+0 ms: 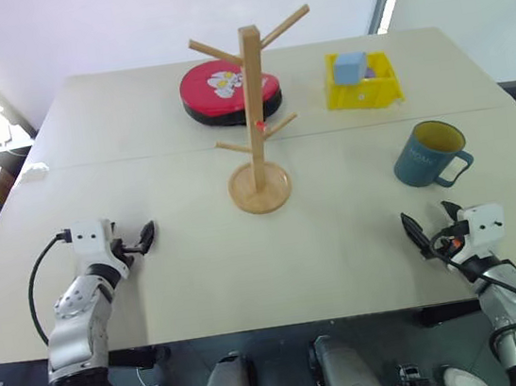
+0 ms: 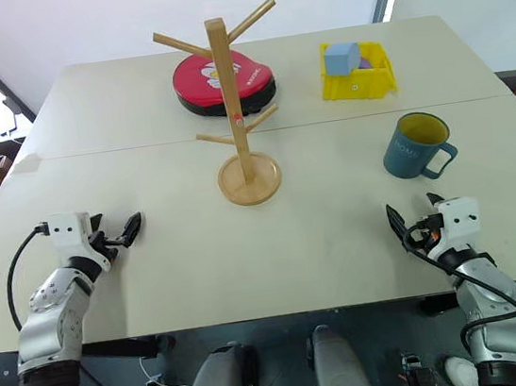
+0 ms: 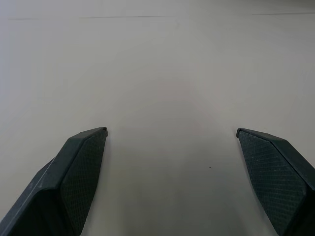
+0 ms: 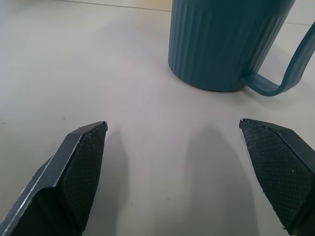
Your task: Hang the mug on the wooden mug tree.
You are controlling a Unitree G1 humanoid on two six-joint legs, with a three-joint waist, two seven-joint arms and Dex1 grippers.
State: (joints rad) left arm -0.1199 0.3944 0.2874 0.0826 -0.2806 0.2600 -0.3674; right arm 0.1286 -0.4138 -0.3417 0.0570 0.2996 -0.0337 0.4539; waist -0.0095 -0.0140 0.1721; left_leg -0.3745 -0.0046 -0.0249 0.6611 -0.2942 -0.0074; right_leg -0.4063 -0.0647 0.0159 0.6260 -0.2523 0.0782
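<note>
Mug (image 1: 429,155) upright beside the spread, empty right claw (image 1: 430,224) — unhung.

Silver arms, black cables, black-fingered left gripper (image 1: 146,234).

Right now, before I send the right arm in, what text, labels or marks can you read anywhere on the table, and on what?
"HOME": pale letters on the side of the mug, faint, so a likely reading only.
Small white lettering on the rim of the red round disc: too small to read; a white flower design sits on top.
Round mark on the front of the yellow bin: not legible.
Wooden mug tree: a small red spot on the post, no text.
</note>
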